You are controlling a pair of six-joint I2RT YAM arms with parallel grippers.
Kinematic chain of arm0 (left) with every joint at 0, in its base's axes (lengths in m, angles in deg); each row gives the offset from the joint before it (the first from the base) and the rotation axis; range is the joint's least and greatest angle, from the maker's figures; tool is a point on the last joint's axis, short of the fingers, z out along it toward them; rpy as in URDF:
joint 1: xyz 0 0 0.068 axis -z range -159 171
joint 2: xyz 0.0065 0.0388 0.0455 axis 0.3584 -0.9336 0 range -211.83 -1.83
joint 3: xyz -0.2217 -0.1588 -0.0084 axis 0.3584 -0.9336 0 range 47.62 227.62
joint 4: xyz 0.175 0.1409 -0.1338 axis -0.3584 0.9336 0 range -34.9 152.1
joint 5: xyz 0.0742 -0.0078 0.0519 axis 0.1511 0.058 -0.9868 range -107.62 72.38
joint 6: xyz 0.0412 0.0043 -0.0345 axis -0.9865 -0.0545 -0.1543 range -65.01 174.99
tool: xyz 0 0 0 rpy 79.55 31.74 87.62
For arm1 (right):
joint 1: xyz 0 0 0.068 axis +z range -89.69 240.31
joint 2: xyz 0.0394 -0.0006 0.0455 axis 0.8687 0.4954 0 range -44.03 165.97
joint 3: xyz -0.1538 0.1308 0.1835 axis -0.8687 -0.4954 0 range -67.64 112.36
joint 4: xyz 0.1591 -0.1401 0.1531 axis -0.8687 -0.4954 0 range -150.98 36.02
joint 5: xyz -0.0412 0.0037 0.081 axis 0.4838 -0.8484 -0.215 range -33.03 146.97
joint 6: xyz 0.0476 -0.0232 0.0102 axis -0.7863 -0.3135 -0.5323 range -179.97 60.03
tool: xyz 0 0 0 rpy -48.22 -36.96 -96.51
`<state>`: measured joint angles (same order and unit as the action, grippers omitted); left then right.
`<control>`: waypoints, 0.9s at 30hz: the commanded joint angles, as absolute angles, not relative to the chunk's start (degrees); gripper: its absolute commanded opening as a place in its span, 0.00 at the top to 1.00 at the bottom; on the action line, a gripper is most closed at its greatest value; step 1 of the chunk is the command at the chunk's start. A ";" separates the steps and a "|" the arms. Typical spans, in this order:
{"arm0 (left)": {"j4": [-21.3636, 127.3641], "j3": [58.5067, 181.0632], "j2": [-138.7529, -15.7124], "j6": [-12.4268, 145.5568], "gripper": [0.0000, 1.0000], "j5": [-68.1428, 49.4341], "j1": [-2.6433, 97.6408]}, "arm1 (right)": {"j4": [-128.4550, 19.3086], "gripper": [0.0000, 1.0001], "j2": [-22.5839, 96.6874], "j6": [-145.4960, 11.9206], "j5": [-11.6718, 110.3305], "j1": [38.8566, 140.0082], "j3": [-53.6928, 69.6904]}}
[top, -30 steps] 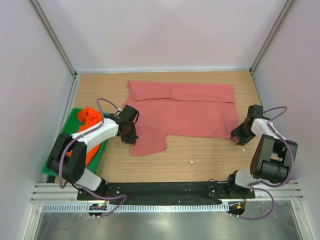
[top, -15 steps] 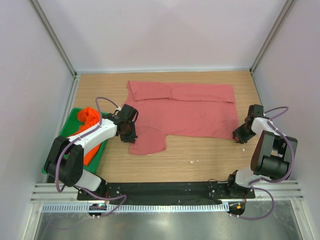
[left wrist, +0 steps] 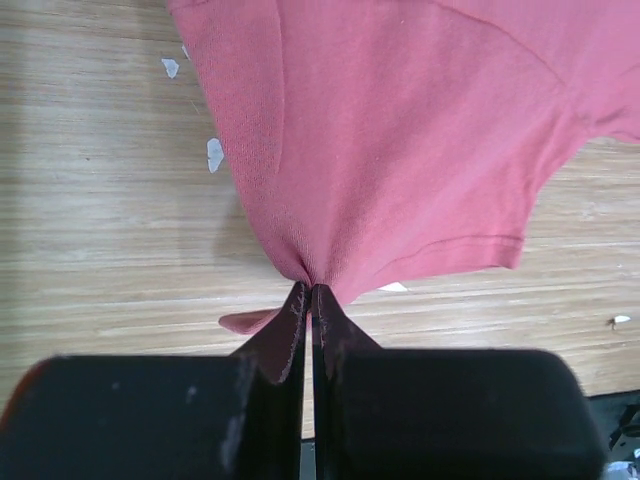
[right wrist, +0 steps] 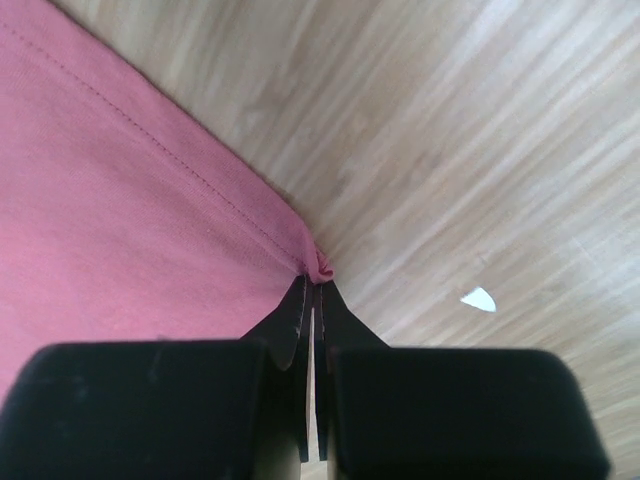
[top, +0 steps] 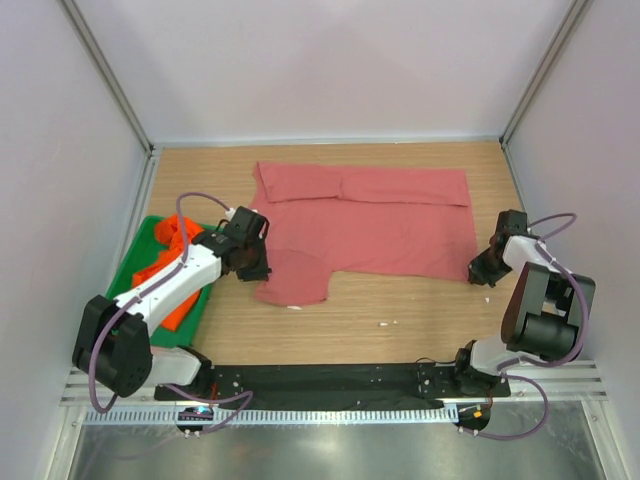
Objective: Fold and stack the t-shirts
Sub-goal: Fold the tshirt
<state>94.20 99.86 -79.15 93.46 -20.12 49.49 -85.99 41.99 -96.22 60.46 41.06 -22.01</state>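
On the wooden surface (top: 400, 310) the pink shirt (top: 380, 225) lies spread flat. My left tool (left wrist: 308, 292) is closed tight on the cloth at its near left sleeve. My right tool (right wrist: 312, 285) pinches its near right corner. At the left side, the orange shirt (top: 172, 238) lies crumpled in the tray (top: 127, 268).

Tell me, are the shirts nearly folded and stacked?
Not nearly. The pink shirt looks folded over along its far edge. The left pincer and right pincer pinch its near side, probably for another fold. The orange shirt lies bunched in the green tray; nothing is stacked.
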 commanded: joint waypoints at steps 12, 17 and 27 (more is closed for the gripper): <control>97.11 118.70 -89.88 92.16 1.00 -20.52 46.24 | -92.47 0.99 48.32 -91.96 60.31 40.88 -9.55; 97.91 129.86 -98.93 92.08 1.00 -18.23 42.63 | -94.14 0.99 55.10 -92.23 58.91 40.97 0.82; 98.79 146.49 -110.45 94.27 1.00 -14.90 36.38 | -99.68 0.99 63.98 -89.33 55.15 40.97 14.98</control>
<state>98.52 142.88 -109.92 93.73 -16.80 37.36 -97.33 63.47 -91.22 57.75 41.06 11.65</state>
